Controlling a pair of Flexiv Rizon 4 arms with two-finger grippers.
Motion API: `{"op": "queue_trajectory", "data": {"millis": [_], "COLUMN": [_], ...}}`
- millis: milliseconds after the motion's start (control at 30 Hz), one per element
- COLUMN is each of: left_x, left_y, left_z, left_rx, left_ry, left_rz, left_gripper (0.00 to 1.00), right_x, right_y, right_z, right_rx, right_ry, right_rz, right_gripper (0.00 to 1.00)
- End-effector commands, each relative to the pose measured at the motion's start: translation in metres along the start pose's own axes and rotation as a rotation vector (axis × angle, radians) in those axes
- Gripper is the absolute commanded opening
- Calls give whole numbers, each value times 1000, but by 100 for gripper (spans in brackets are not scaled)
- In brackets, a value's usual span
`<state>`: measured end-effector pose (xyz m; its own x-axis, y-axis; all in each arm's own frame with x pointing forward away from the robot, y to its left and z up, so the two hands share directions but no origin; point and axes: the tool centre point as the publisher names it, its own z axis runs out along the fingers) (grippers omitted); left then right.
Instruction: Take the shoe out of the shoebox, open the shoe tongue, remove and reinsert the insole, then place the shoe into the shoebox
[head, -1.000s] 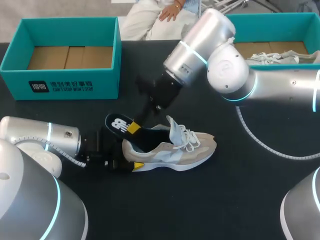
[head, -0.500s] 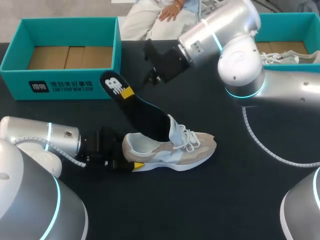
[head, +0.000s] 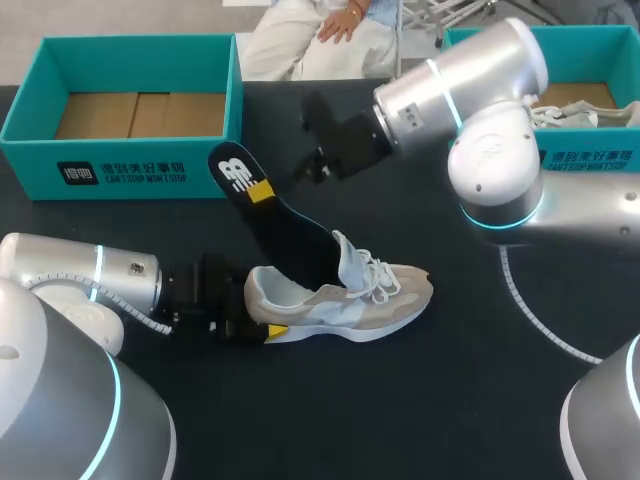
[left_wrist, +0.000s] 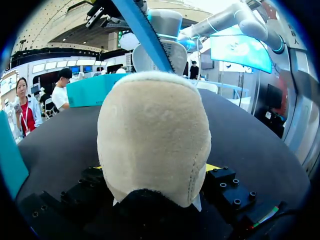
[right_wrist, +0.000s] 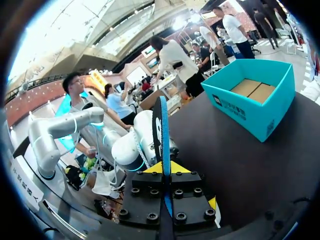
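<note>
The shoe lies ahead of the left gripper, heel between its fingers. The insole rises from it, its top end between the right gripper's fingers — the shoebox is ahead, off to one side.

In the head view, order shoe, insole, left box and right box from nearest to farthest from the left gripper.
1. Shoe, held by the heel.
2. Insole, sticking up from the shoe.
3. Left box, back left.
4. Right box, back right.

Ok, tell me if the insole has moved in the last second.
Yes. The insole tipped up, its free end moving away from the shoe toward the left box.
</note>
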<state>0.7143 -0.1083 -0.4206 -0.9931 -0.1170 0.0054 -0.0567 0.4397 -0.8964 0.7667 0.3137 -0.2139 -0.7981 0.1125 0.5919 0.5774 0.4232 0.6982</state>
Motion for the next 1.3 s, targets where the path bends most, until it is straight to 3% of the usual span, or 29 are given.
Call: {"op": "queue_trajectory", "data": {"millis": [33, 200, 467, 800, 900, 1300], "left_x": [2, 2, 2, 2, 2, 2], "left_y": [6, 6, 6, 6, 6, 6], "left_z": [3, 3, 3, 3, 3, 3], "left_rx": [-2, -2, -2, -2, -2, -2], "left_ry": [0, 0, 0, 0, 0, 0], "left_rz": [0, 0, 0, 0, 0, 0], "left_gripper": [0, 0, 0, 0, 0, 0], "right_x": [2, 13, 27, 49, 55, 55], "right_y": [3, 34, 70, 84, 92, 92], "right_z": [-1, -12, -33, -76, -81, -81], "right_rx": [-34, -166, -275, -374, -383, -383], "right_ry": [8, 16, 71, 81, 89, 89], "right_rz": [5, 0, 54, 93, 74, 74], "right_gripper": [0, 0, 0, 0, 0, 0]}}
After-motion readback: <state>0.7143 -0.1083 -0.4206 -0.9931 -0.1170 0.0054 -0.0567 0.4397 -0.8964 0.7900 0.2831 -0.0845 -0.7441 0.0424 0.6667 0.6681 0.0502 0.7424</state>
